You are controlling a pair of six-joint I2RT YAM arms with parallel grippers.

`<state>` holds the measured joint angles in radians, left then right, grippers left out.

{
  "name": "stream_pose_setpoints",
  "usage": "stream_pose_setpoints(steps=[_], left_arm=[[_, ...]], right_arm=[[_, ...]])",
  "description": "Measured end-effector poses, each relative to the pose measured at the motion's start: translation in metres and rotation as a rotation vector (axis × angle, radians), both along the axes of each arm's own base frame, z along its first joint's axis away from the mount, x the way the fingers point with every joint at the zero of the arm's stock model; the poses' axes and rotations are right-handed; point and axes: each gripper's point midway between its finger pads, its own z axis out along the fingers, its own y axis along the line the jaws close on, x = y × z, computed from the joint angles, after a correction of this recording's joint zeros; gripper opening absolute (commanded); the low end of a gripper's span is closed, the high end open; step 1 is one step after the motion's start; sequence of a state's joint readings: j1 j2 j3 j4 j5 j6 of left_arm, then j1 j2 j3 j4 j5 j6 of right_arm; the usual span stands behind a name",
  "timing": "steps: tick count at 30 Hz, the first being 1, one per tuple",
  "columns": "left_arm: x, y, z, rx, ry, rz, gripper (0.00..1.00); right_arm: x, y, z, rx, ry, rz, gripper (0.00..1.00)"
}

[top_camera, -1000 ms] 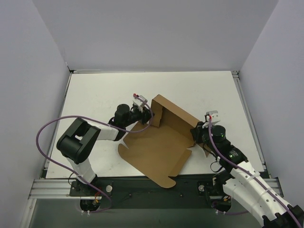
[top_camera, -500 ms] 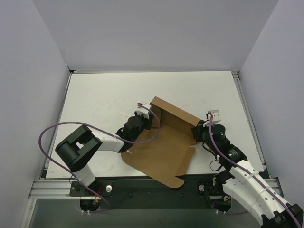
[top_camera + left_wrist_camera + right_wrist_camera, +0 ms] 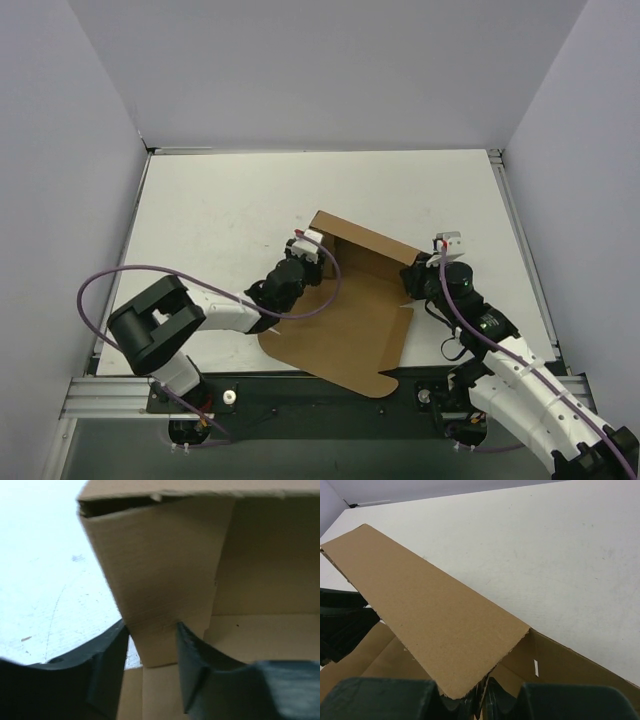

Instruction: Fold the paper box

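Left gripper [image 3: 151,632] was open around the raised flap and right gripper [image 3: 477,700] was clamped on the box [image 3: 345,315], set mid-table [image 3: 210,210], pale walls [image 3: 300,70] around. Long axis was run far-to-near, lid pointed at the near edge.

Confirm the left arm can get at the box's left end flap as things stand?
Probably yes. In the left wrist view the left gripper has a finger on either side of the raised flap of the paper box, with nothing else between them and the cardboard.

Bright, even light with soft shadows; the left wrist view's near fingers [image 3: 105,670] are blurred.
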<state>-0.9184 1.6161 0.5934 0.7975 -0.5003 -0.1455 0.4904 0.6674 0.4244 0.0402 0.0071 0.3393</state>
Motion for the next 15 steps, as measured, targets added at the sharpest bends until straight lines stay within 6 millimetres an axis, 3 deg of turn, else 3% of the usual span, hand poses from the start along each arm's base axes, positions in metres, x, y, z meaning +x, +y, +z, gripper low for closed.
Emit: stream_pose_setpoints(steps=[4,8,15], left_arm=[[-0.017,0.000,0.000,0.008,0.020,-0.119,0.73],[-0.034,0.010,0.002,-0.016,0.045,-0.209,0.93],[-0.061,0.039,0.019,-0.132,0.069,-0.342,0.97]], right_arm=[[-0.001,0.003,-0.001,-0.020,-0.006,0.040,0.10],[-0.003,0.008,0.000,-0.044,-0.019,0.095,0.09],[-0.015,0.024,-0.001,-0.038,-0.013,0.230,0.09]])
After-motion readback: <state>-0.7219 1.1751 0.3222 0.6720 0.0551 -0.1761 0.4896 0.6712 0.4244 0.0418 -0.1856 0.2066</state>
